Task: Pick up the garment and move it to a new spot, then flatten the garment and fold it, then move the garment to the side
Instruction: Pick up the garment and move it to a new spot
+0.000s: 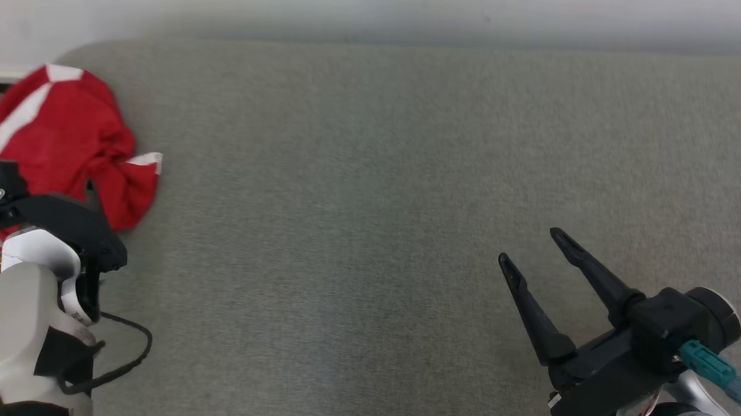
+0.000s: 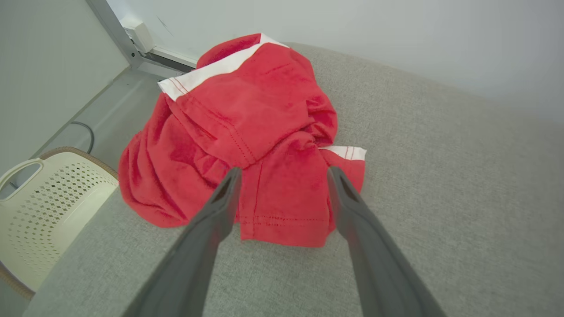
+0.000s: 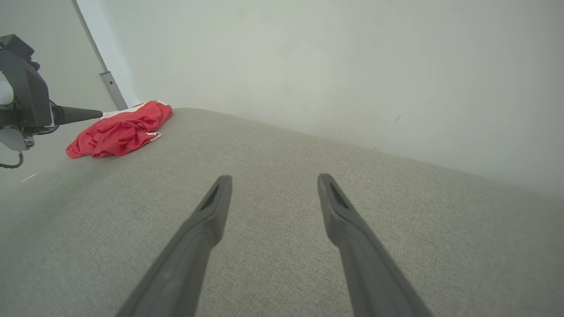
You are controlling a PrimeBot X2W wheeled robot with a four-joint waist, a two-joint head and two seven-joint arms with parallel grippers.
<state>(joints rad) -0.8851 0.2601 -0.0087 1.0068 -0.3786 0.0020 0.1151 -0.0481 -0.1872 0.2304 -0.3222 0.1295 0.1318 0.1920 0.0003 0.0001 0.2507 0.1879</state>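
Note:
A crumpled red garment with white trim lies bunched at the far left corner of the grey padded table. In the left wrist view the garment spreads just beyond my left gripper, which is open with its fingertips over the near hem and nothing between them. In the head view my left arm's dark wrist covers the garment's near edge. My right gripper is open above bare table at the lower right, far from the garment, as the right wrist view confirms.
A cream perforated plastic basket stands on the floor beside the table's left edge. A white wall runs behind the table, with a metal frame post at the left corner. The table's middle and right are bare grey fabric.

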